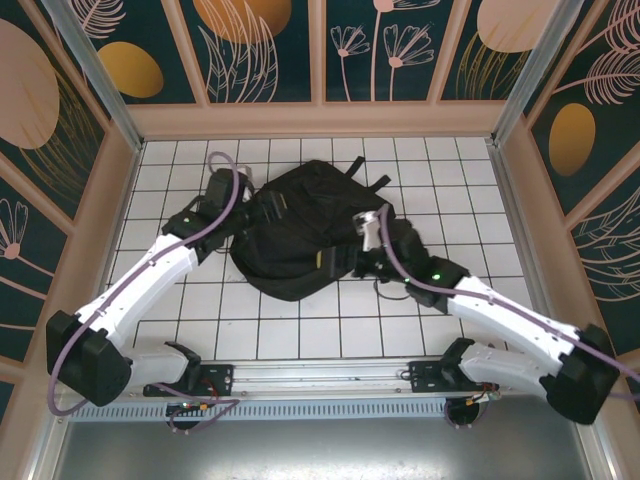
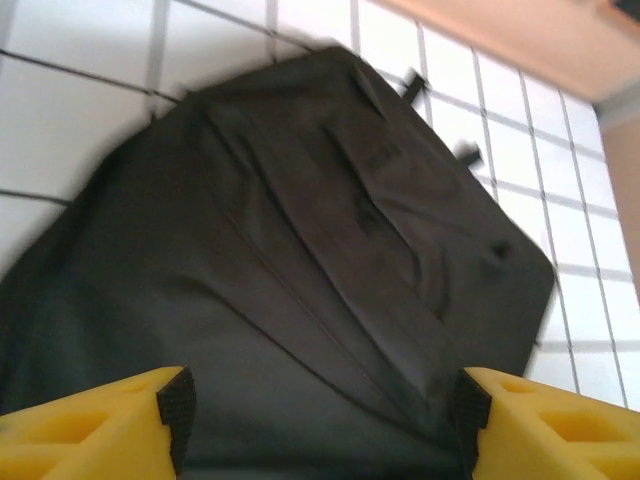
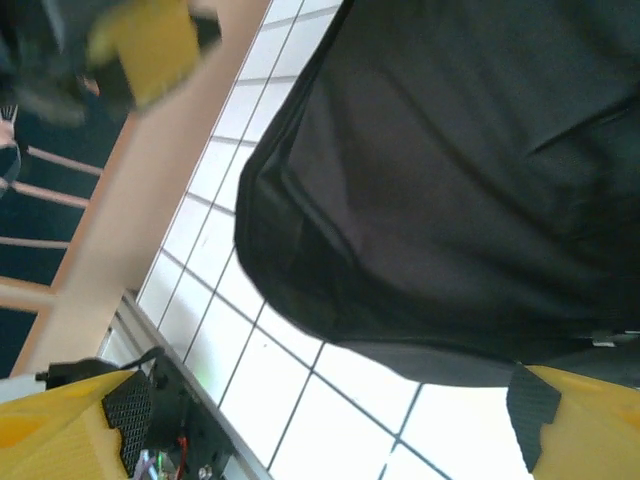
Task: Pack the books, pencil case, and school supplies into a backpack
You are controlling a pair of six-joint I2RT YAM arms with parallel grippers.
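Backpack (image 1: 295, 240) lies flat on the white gridded table (image 1: 300, 335), about mid-table and slightly toward the far wall. Straps (image 1: 378, 184) trail off its far-right corner. I cannot tell from any view whether a zip stands open.

From the top camera, the left arm (image 1: 150, 280) reaches in from the near-left corner to the backpack's left side. The right arm (image 1: 500, 305) reaches in from the near-right, its wrist over the backpack's right edge.

Left gripper (image 2: 320, 420), from its wrist camera: the two yellow fingers (image 2: 100, 425) sit in the bottom corners, spread wide, black pads facing inward. Dark backpack fabric shows across the whole gap between them. Nothing is clamped. I cannot tell whether the tips touch the fabric. The view is a little blurred.

Right gripper (image 3: 320, 430), from its wrist camera: fingers spread very wide, with bare white tile between them and nothing held. The backpack's rounded edge lies just beyond the fingertips. The right-hand pad (image 3: 530, 410) sits close under the backpack's lower fold; I cannot tell whether it touches.
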